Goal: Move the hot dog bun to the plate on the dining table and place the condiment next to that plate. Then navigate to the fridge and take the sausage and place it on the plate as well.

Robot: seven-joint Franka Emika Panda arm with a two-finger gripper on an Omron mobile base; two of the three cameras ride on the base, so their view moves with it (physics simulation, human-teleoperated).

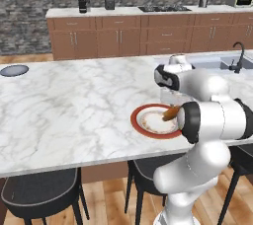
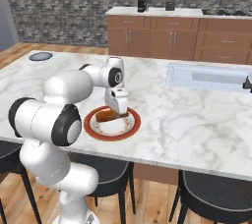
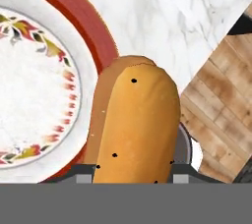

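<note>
Left base view: the arm rises from the lower right and bends over the plate (image 1: pixel 156 121), which lies near the front edge of the desk (image 1: pixel 74 105). The hot dog bun (image 1: pixel 170 113) shows at the plate's 2 o'clock side, half hidden behind the arm's elbow. A small grey-blue dish (image 1: pixel 14 70) lies well apart at 9 o'clock, and a sink (image 1: pixel 232 62) with a dark tap sits at the far right.

Right base view: the tool (image 2: pixel 118 112) points down over the plate (image 2: pixel 112 125) with the hot dog bun (image 2: pixel 105 115) in its grip, over the plate's 12 o'clock half. Whether the bun touches the plate, I cannot tell.

Hand view: the hot dog bun (image 3: pixel 135 127) is clamped between the jaws, which stand narrow at its lower end. The plate (image 3: pixel 74 66) with its flowered inner band lies toward 9 o'clock, with marble and wooden floor toward 3 o'clock.

Progress: judged early; the bun is at the plate but not yet let go. Condiment and sausage steps remain.

View differences: the hand view gives the grip itself and the plate's pattern; the right base view gives the tool's stance, which the left base view hides behind the arm.
</note>
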